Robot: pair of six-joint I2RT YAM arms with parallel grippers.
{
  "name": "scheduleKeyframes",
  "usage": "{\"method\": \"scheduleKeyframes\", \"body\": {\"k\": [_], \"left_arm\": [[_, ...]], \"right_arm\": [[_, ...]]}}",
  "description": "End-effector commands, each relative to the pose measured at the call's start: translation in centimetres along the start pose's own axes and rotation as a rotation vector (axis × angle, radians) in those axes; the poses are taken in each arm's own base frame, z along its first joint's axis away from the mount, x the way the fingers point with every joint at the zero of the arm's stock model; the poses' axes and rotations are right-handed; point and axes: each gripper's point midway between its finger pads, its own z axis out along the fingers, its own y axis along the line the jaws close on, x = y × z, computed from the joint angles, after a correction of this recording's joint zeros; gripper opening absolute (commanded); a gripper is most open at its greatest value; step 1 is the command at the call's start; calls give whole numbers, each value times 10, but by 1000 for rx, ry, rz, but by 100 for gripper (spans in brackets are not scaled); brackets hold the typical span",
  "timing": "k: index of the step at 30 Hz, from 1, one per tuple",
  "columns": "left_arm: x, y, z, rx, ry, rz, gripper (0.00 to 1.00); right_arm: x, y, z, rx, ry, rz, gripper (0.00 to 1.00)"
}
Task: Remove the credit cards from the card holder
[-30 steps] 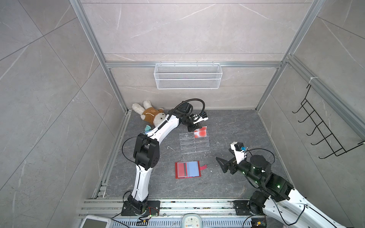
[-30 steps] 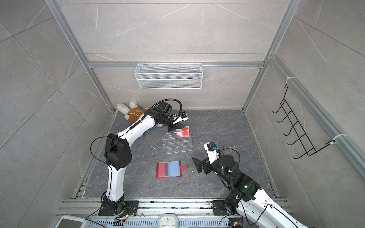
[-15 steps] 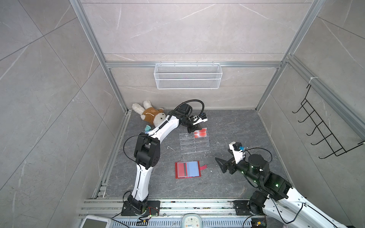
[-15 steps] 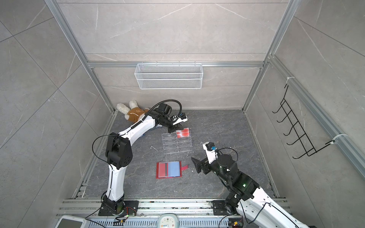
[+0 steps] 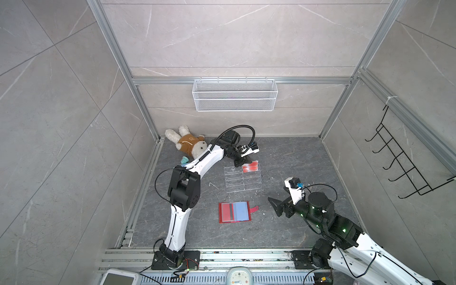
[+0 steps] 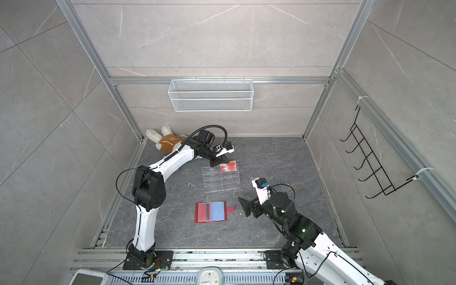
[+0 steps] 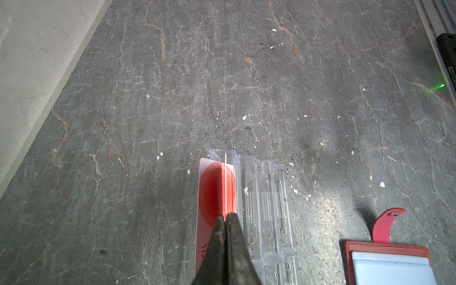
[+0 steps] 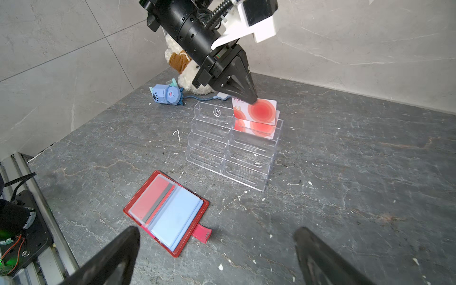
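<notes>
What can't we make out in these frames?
- Right wrist view, card holder: pale blue sleeves hide whether more cards remain.
- Right wrist view, acrylic stand: held credit card overlaps the top slot; card count unclear.
- Left wrist view: left gripper covers the credit card's lower part.
- Both top views: card print too small.

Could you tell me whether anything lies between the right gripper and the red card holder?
Nothing visible does: only bare table separates the open right gripper from the card holder, whose strap tab points toward it.
</notes>
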Motion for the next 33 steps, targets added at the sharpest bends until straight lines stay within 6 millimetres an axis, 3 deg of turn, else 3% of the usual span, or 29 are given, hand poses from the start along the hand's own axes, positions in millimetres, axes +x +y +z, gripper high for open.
{"method": "scheduleKeyframes", "body": {"k": [1,16,21,26,31,33], "left_arm": [[4,0,7,32,-23,-23,0],[9,0,11,36,-12,-39,0],[3,2,5,17,-18,-32,20],[-17,2,-12,-19,-50,-15,36],[-51,2,-45,-92,-110,27,46],[-66,4,-61,-149,-147,49,61]], "right_arm": [[-5,5,0,-24,-15,-12,100],[-8,6,-2,-28,-21,-15,100],[-8,7,-2,-36,-20,-14,100],[-8,7,-1,-36,-22,-11,100],[-8,5,0,-25,-28,1,100],[-8,4,0,-20,-37,14,100]]}}
